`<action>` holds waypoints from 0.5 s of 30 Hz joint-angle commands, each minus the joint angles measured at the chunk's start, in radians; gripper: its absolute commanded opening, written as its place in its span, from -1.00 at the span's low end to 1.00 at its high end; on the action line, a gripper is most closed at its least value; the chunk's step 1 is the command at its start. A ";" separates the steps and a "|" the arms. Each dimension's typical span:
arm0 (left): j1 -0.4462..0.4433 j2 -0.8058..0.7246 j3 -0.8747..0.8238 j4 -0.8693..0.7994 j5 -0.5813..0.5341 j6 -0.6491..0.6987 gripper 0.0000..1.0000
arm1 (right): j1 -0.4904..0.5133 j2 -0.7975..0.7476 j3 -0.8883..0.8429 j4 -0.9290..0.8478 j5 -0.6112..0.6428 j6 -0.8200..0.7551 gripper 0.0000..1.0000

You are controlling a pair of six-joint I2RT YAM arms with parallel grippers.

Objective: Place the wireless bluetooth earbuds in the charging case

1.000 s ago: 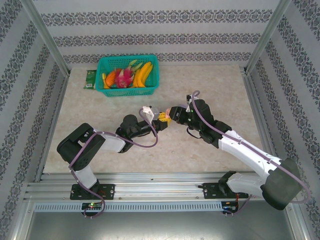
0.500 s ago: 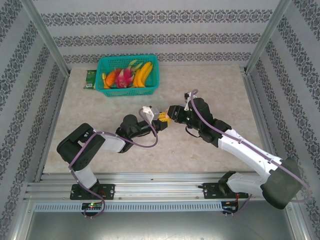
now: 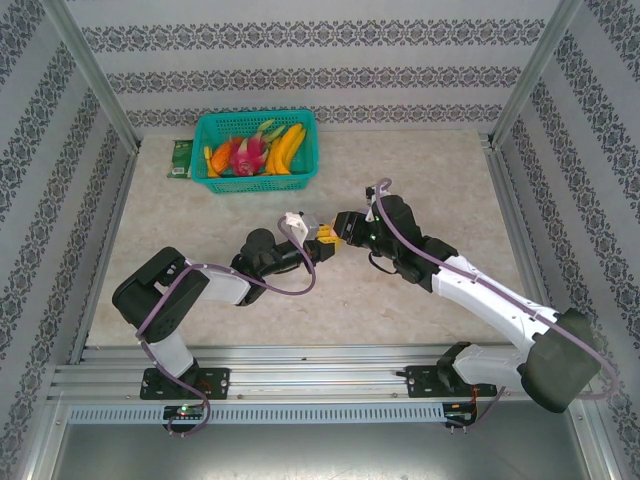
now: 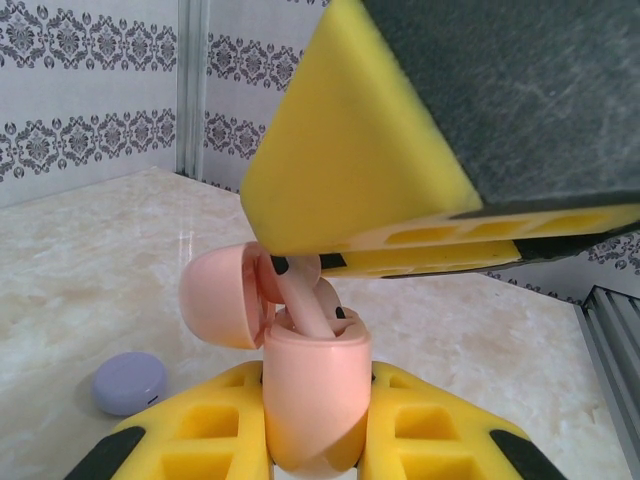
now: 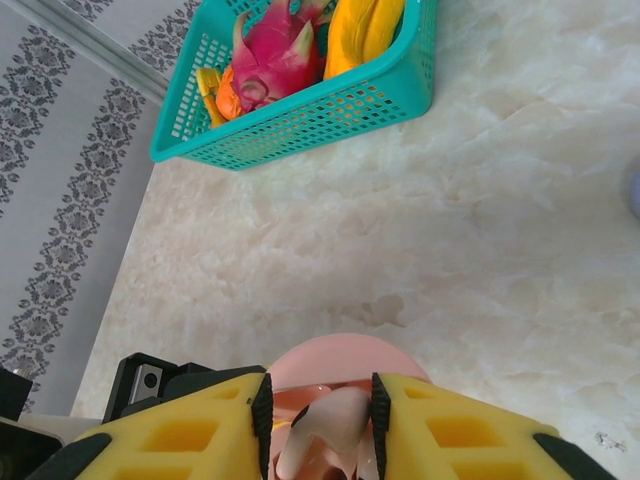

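The left gripper (image 4: 316, 445) clenched the upright pale pink charging case (image 4: 312, 385) low on its body, lid hinged back, while the right gripper (image 5: 320, 415) was closing on 1 pale pink earbud (image 4: 302, 300) between its pads, the stem angled down into the case's mouth. The step in hand appeared to be seating that bud, which looked partly in rather than home. The next move would likely call for a short push along the line of the well, the case braced against it, and a release only once the bud sat flush; a tilted stem could jam on the rim. The left wrist camera gave the side-on look at bud against case, plus a pale purple round disc (image 4: 128, 382) lying on the marble table (image 4: 80, 270) just behind. The right wrist camera, looking past its 2 yellow fingers (image 5: 470, 430), hid how deep the bud sat but showed the teal basket (image 5: 330, 110) of fruit well beyond. From the top camera, the 2 arms met mid-table, the basket stood near the far wall, and a small green item (image 3: 180, 160) lay just beside it.
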 commanded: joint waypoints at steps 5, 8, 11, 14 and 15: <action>-0.016 -0.041 0.018 0.034 0.028 0.020 -1.00 | 0.052 0.041 0.073 -0.051 0.026 -0.094 -0.47; -0.016 -0.043 0.018 0.033 0.028 0.020 -1.00 | 0.070 0.049 0.087 -0.077 0.056 -0.118 -0.49; -0.016 -0.043 0.017 0.031 0.025 0.020 -1.00 | 0.079 0.051 0.094 -0.089 0.078 -0.128 -0.56; -0.016 -0.043 0.018 0.031 0.025 0.020 -1.00 | 0.081 0.044 0.092 -0.087 0.085 -0.127 -0.62; -0.016 -0.043 0.018 0.029 0.025 0.021 -1.00 | 0.081 0.040 0.090 -0.085 0.090 -0.125 -0.65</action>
